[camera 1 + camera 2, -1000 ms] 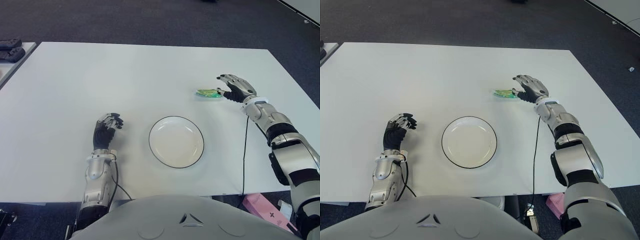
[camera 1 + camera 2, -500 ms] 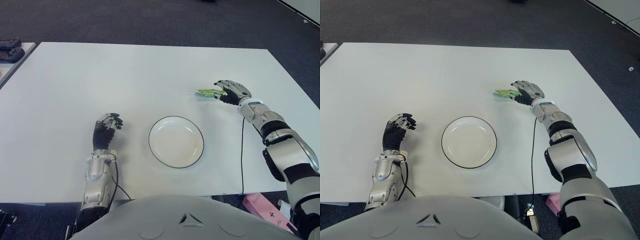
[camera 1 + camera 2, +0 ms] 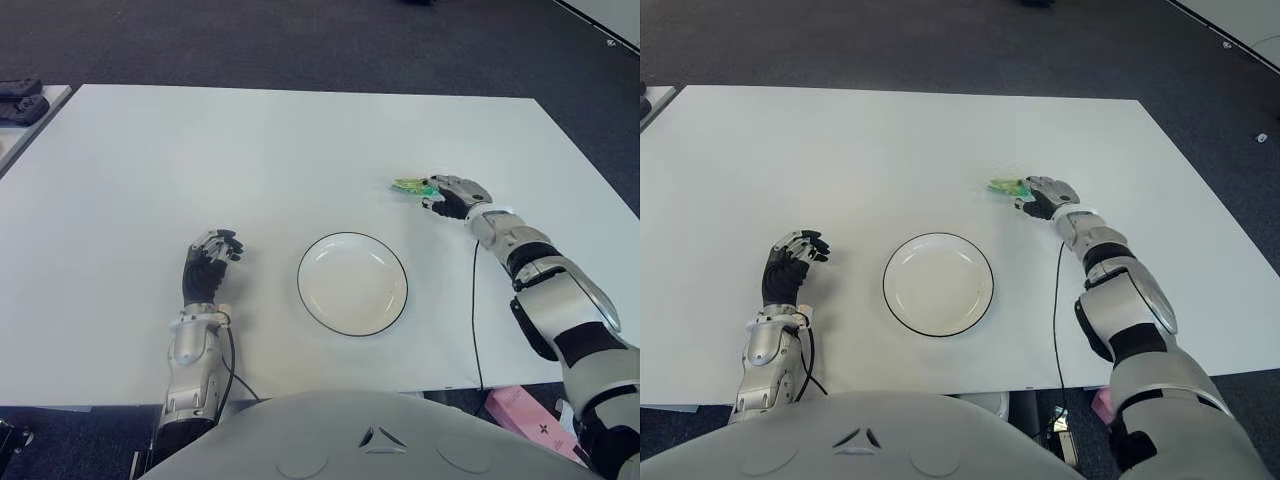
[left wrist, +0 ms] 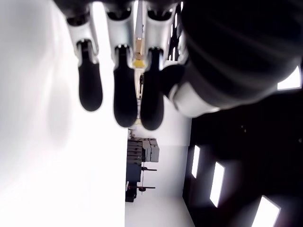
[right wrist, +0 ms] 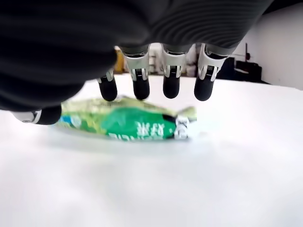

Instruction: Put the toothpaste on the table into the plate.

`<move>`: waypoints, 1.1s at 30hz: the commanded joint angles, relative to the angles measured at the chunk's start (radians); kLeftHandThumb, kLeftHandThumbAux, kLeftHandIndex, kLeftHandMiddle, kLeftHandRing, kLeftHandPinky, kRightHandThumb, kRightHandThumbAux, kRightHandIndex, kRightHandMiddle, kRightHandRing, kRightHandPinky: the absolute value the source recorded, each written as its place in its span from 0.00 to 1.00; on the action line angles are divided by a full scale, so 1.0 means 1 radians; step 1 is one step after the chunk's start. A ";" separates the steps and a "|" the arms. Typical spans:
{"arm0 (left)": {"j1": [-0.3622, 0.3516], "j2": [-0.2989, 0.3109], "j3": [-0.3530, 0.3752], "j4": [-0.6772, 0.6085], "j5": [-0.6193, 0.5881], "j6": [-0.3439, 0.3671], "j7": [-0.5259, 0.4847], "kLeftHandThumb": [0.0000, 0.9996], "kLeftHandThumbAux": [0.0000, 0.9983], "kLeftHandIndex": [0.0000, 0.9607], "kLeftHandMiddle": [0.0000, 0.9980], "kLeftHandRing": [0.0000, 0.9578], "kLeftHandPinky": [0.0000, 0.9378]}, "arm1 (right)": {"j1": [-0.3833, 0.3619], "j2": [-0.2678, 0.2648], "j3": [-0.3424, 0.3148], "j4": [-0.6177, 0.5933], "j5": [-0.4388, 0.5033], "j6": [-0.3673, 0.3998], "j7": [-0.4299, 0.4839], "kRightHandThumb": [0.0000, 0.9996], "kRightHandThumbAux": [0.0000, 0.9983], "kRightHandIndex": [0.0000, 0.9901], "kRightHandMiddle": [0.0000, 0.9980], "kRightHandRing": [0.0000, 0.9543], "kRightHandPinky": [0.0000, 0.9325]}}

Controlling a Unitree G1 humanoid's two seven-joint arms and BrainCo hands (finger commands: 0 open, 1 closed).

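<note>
**Reach for the toothpaste**

The toothpaste (image 5: 128, 124) is shown lying flat on the table (image 3: 300, 140), beyond and right of the plate (image 3: 352, 283). The right hand (image 3: 452, 195) is held over it, fingers (image 5: 171, 86) spread above the tube, nothing gripped. The left hand (image 3: 205, 268) is seen left of the plate, loosely curled, empty. The tube is judged light, soft and slippery; a mid-body grasp is advised.

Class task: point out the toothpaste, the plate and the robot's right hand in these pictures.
toothpaste (image 5: 132, 125): right wrist view, green middle of the tube.
plate (image 3: 352, 283): left eye view, bare centre.
right hand (image 3: 449, 195): left eye view, back of the hand.
</note>
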 commanded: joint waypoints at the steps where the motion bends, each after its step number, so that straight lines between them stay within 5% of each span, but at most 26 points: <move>1: 0.010 -0.004 -0.005 -0.018 -0.003 0.013 0.001 0.70 0.72 0.45 0.54 0.57 0.56 | -0.002 0.020 0.028 0.013 -0.016 0.016 0.046 0.61 0.12 0.00 0.00 0.00 0.00; 21: 0.058 0.001 0.003 -0.059 -0.005 0.009 0.000 0.70 0.72 0.45 0.56 0.59 0.57 | -0.009 0.065 0.066 0.036 -0.013 0.101 0.126 0.59 0.19 0.00 0.00 0.00 0.00; 33: 0.077 -0.004 0.004 -0.092 0.014 0.049 0.027 0.70 0.72 0.45 0.55 0.57 0.55 | -0.042 0.106 0.053 0.045 0.008 0.186 0.174 0.58 0.14 0.00 0.00 0.00 0.00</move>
